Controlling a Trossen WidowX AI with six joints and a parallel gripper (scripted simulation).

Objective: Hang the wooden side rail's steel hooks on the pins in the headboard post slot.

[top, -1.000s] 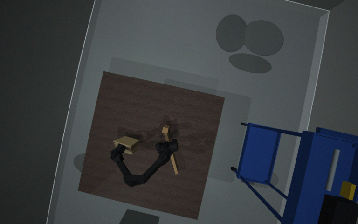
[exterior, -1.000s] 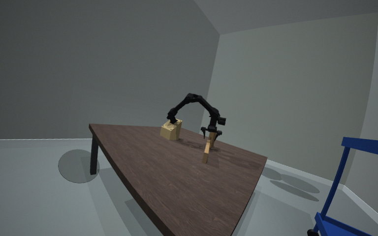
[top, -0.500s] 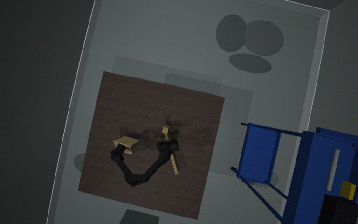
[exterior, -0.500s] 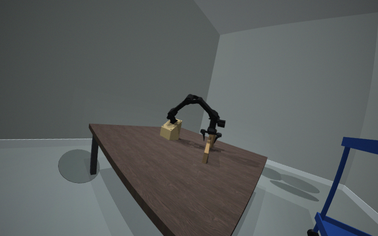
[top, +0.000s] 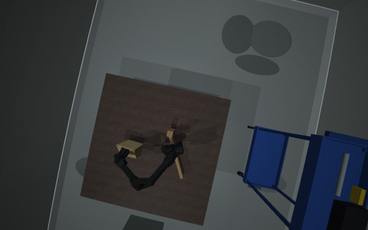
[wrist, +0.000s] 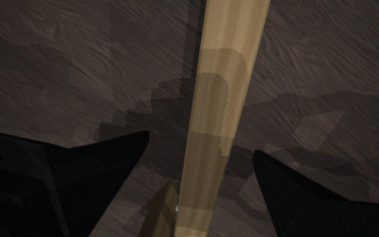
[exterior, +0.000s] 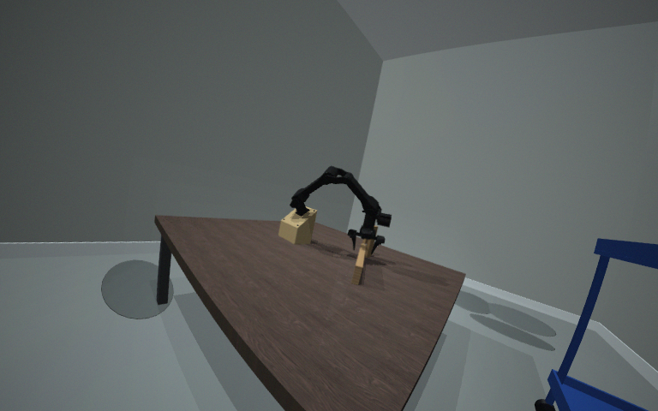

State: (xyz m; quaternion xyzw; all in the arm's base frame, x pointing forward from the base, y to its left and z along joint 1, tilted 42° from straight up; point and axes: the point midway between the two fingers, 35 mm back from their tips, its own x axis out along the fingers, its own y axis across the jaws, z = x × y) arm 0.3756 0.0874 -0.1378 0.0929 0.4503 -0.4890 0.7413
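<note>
The wooden side rail [top: 179, 168] [exterior: 357, 272] [wrist: 223, 94] is long and narrow and lies on the table with its far end down. Its other end is by the upright headboard post [top: 170, 132] [wrist: 159, 214], whose top shows beyond the rail in the top view. A small bright metal speck shows between rail and post at the bottom of the wrist view. The hooks, slot and pins are too hidden to tell how they sit. My gripper [top: 172, 148] [exterior: 364, 248] [wrist: 200, 144] is open and empty, pointing down over the rail, one finger on each side, not touching it.
A tan mounting block [top: 134, 145] [exterior: 294, 231] under the arm's base stands left of the post and rail on the brown table [top: 121, 97] [exterior: 310, 310]. The arm arches between them. A blue cart [top: 267, 157] [exterior: 584, 310] stands off the table to the right.
</note>
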